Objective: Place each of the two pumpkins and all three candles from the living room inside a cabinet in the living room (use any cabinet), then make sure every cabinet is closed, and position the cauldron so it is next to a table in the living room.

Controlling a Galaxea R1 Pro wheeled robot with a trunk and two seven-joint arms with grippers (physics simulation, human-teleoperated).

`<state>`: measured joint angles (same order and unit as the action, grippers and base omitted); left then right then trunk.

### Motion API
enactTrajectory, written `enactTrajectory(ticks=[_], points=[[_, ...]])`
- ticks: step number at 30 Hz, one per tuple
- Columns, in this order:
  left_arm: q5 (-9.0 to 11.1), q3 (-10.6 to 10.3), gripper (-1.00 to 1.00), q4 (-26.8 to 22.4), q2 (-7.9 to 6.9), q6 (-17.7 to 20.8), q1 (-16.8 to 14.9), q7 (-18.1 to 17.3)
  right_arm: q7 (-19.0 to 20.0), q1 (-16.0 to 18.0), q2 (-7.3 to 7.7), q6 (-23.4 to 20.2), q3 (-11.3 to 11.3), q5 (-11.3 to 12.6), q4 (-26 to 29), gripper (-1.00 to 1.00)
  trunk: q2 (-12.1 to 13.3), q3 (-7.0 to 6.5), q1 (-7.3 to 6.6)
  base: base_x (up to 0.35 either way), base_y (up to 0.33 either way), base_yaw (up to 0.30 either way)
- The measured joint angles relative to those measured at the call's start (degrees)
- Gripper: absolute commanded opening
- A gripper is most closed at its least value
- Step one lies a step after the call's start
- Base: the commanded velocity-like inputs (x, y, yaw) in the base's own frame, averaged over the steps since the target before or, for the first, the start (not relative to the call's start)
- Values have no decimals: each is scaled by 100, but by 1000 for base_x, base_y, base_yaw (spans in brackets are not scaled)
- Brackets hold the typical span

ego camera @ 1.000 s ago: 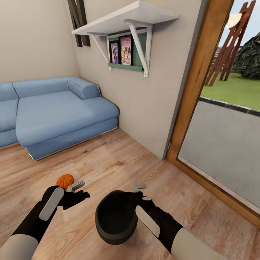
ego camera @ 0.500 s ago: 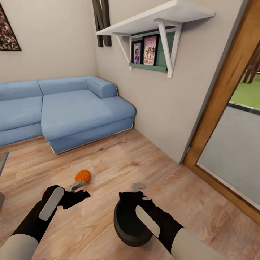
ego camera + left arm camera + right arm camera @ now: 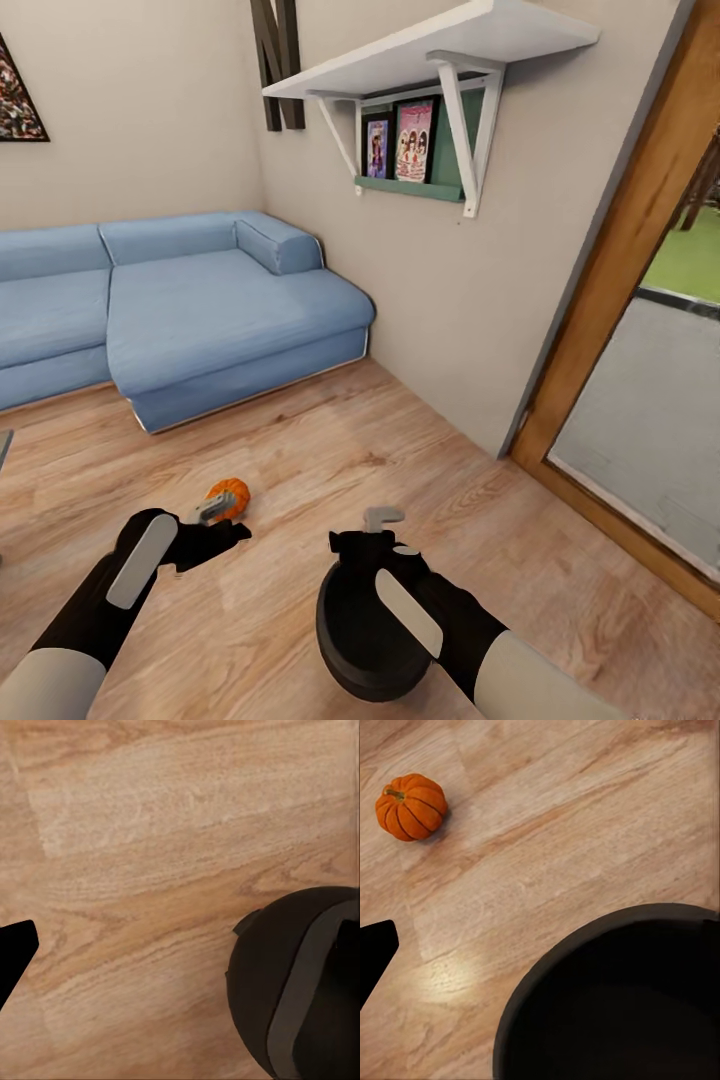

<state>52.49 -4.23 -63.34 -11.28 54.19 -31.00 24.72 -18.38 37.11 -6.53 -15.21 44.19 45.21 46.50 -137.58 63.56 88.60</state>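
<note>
One pumpkin [image 3: 228, 497] lay uncabineted on the floor; right pincer [image 3: 372, 537] open and empty above the cauldron [image 3: 360, 630]; left pincer [image 3: 212, 520] unclear.

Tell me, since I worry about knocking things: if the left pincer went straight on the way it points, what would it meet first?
Probably the pumpkin on the wooden floor: in the head view the left pincer points at it. Depth is unclear, so it might pass just above it.
</note>
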Motion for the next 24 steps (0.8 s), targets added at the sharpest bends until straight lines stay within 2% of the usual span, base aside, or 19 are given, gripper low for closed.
enactTrajectory(ticks=[11,24], points=[[-1,12,100,-49,-1,0,1,0,17,1,-1,4,-1,0,-1,100,0,-1,0,62,-58,-11],[5,-13,100,-50,0,1,2,0,-24,1,1,-44,-19,31,-9,100,0,-1,0,1,-1,-12]])
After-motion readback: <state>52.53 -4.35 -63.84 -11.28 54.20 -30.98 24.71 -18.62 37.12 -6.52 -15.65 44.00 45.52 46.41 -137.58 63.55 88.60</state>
